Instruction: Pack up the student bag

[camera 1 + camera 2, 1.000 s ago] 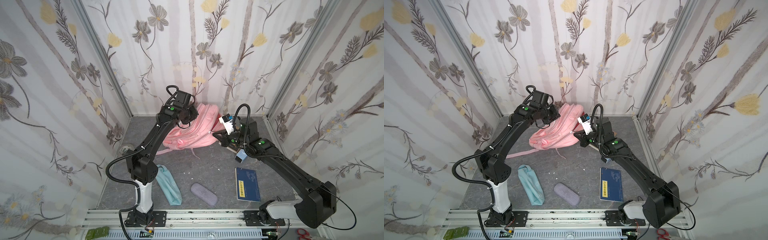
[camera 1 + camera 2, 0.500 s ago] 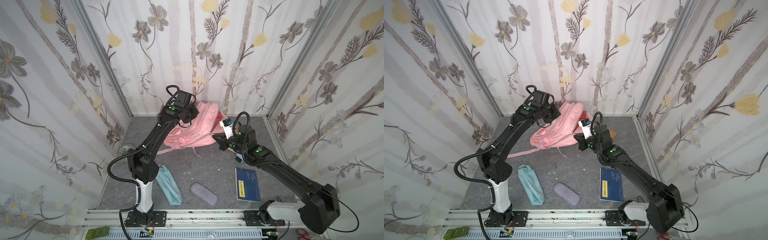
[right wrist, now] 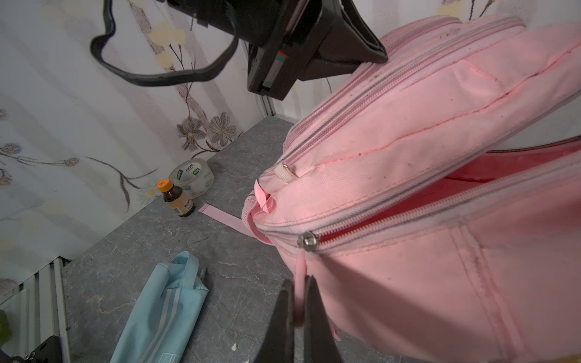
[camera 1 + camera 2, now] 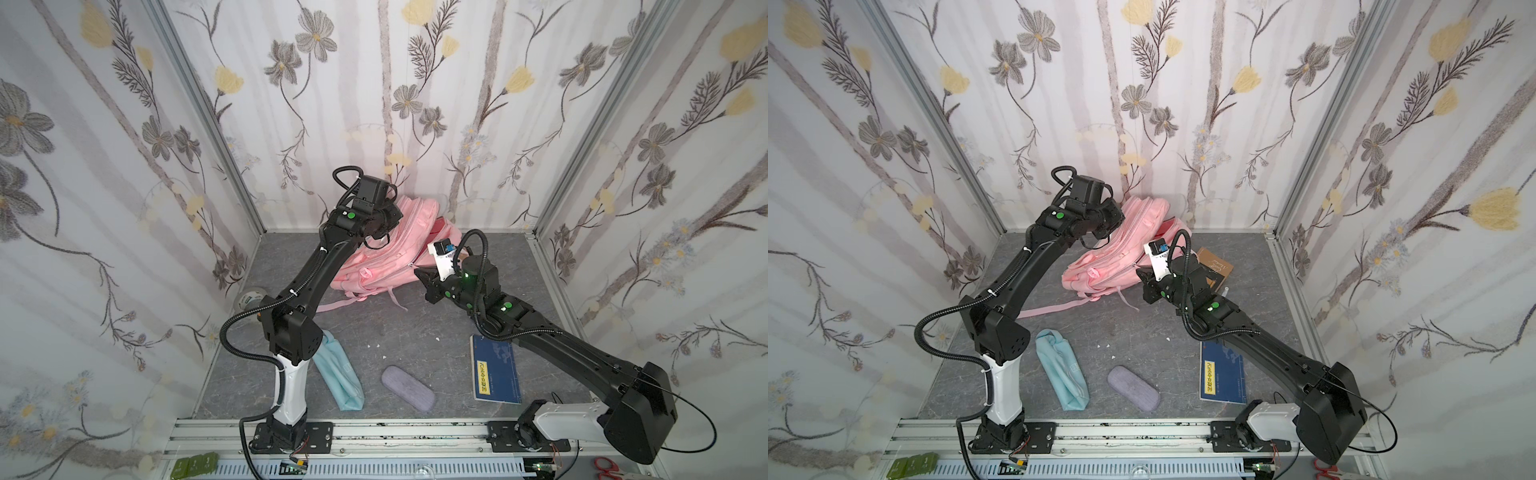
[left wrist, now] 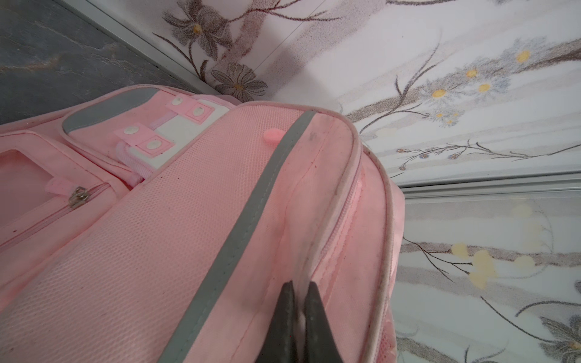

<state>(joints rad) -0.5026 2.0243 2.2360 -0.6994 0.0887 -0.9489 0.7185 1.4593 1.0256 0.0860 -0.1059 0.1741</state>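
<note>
Wrist views show me what top views hide: left gripper (image 5: 300, 287) pinching the student bag (image 5: 204, 220), right gripper (image 3: 298, 284) clamping its zipper pull (image 3: 300, 267).

The left arm (image 4: 309, 276) rises from its base, bends at the elbow and reaches far back. The left pincer (image 5: 298, 284) is squeezed tight on a seam of the student bag (image 5: 188, 220). The right arm (image 4: 565, 347) lies low and long, stretching in toward the middle. The right pincer (image 3: 298, 279) is squeezed tight on the pink zip pull (image 3: 301, 267). The two pincers are apart.
</note>
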